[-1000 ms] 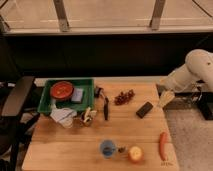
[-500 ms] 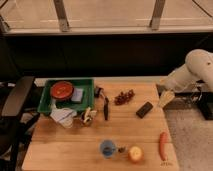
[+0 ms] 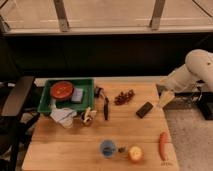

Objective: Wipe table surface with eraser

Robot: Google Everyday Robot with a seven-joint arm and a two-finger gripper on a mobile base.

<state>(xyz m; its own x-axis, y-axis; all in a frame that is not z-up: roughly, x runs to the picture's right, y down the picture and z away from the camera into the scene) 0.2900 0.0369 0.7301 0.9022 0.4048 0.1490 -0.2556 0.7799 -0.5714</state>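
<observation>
The table surface (image 3: 125,137) is a light-brown wooden butcher-block top filling the lower middle of the camera view. The eraser (image 3: 145,109) is a small flat black block lying on it right of centre, turned at an angle. My gripper (image 3: 164,99) hangs from the white arm at the right, just right of the eraser near the table's right edge, apart from it.
A green tray (image 3: 47,98) at the left holds a red bowl (image 3: 62,90) and a grey-blue sponge (image 3: 77,94). A white cloth (image 3: 63,117), banana (image 3: 88,117), black-handled tool (image 3: 105,107), grapes (image 3: 124,96), blue cup (image 3: 107,148), apple (image 3: 135,154) and carrot (image 3: 162,143) lie about. A black chair (image 3: 17,100) stands left.
</observation>
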